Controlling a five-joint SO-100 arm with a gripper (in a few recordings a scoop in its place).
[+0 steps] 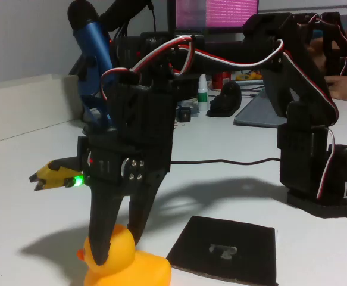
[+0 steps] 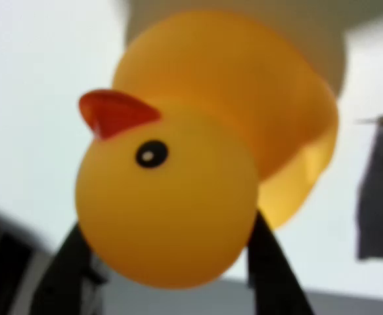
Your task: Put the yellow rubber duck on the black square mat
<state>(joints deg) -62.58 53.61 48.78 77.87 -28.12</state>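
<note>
The yellow rubber duck (image 1: pixel 131 265) sits on the white table at the bottom of the fixed view, its orange beak pointing left. My black gripper (image 1: pixel 119 250) comes down from above, one finger on each side of the duck's head, and appears shut on it. In the wrist view the duck's head (image 2: pixel 171 203) is large and close, with a dark finger (image 2: pixel 66 275) pressed against either side. The black square mat (image 1: pixel 250 250), with a pale grey mark at its centre, lies flat just right of the duck; its edge (image 2: pixel 378 197) also shows in the wrist view.
The arm's black base (image 1: pixel 316 179) stands at the right behind the mat. A yellow part with a green light (image 1: pixel 57 176) sticks out left of the gripper. A blue microphone (image 1: pixel 93 36), small bottles, and a laptop (image 1: pixel 262 110) crowd the back; a cable crosses the table.
</note>
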